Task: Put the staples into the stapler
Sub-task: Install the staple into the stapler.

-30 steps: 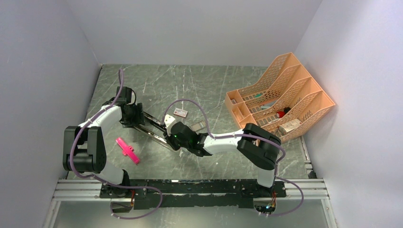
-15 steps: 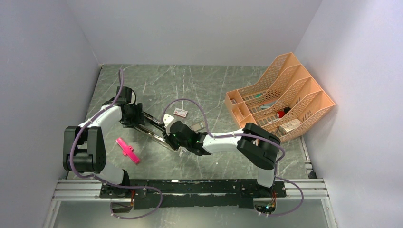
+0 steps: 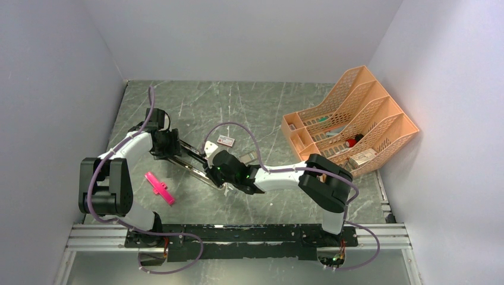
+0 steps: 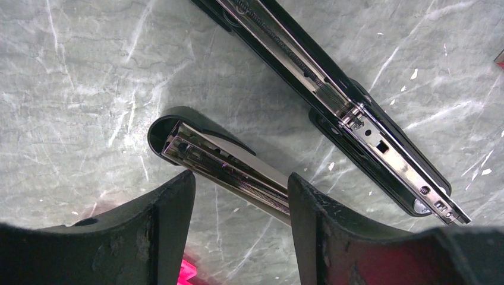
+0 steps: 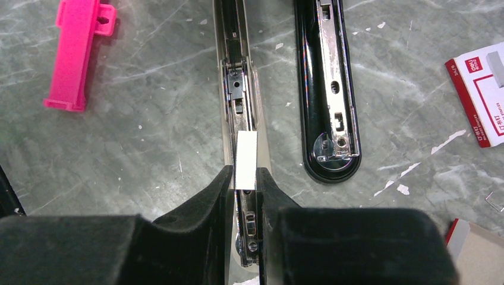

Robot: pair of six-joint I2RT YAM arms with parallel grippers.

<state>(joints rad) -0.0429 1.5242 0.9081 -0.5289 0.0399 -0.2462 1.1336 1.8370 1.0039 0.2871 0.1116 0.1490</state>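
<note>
Right claw (image 5: 242, 179) pinches the staples (image 5: 246, 159) lengthwise above the open chrome rail of the stapler (image 5: 236, 89), which lies splayed mid-bench, nearer the left edge; left claw (image 4: 239, 181) straddles its far end, apparently to steady it, grip unclear; staple box (image 5: 478, 101) alongside

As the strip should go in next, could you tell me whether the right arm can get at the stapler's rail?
Probably yes: the right gripper holds the staples in line over the open rail of the stapler, jaws shut on them, the strip visible between.
</note>
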